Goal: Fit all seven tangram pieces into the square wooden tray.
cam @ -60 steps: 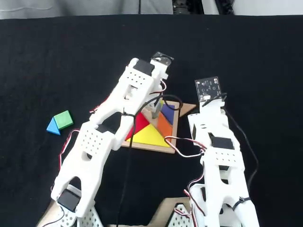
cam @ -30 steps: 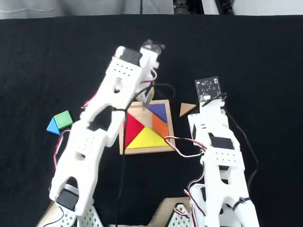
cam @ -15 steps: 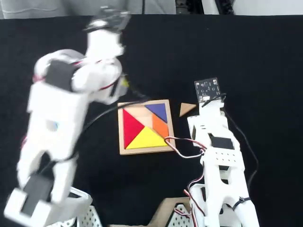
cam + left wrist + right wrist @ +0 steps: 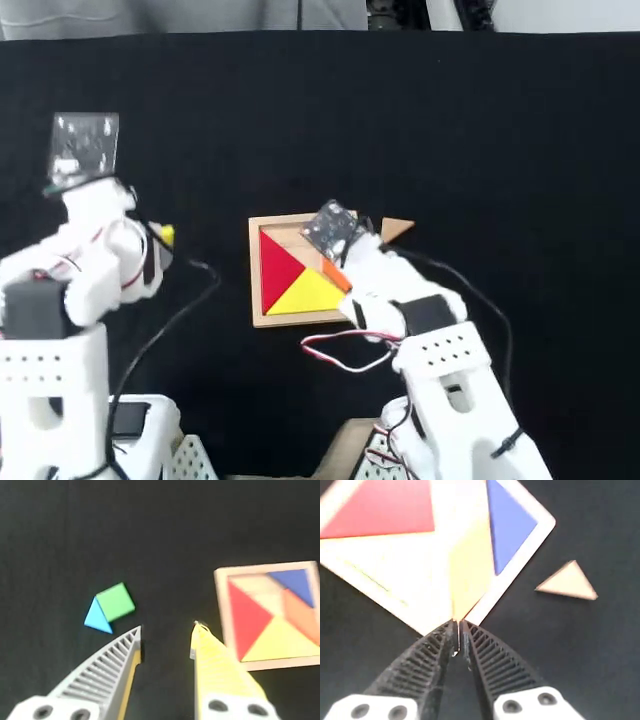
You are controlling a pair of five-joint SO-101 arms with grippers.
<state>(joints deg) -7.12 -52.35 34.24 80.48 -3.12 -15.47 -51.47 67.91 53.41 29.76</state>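
Note:
The square wooden tray (image 4: 258,300) lies mid-table and holds a red triangle (image 4: 279,265), a yellow triangle (image 4: 309,293), an orange piece (image 4: 336,274) and a blue triangle (image 4: 507,526). A small plain wooden triangle (image 4: 397,229) lies just outside the tray's far right corner. A green square (image 4: 115,602) and a light blue triangle (image 4: 97,618) touch each other on the cloth left of the tray. My left gripper (image 4: 168,628) hangs open and empty between those two pieces and the tray (image 4: 220,611). My right gripper (image 4: 457,625) is shut on nothing, low over the tray's right rim (image 4: 516,562).
Black cloth covers the whole table. My left arm (image 4: 95,260) stands tall at the left side. My right arm (image 4: 400,300) leans over the tray's right half and hides it in the high view. The cloth beyond the tray is bare.
My left arm has lifted off the tray and swung far left, empty. My right arm has swung left and drawn back, over the tray's right side. The tray now lies squarer than two seconds ago.

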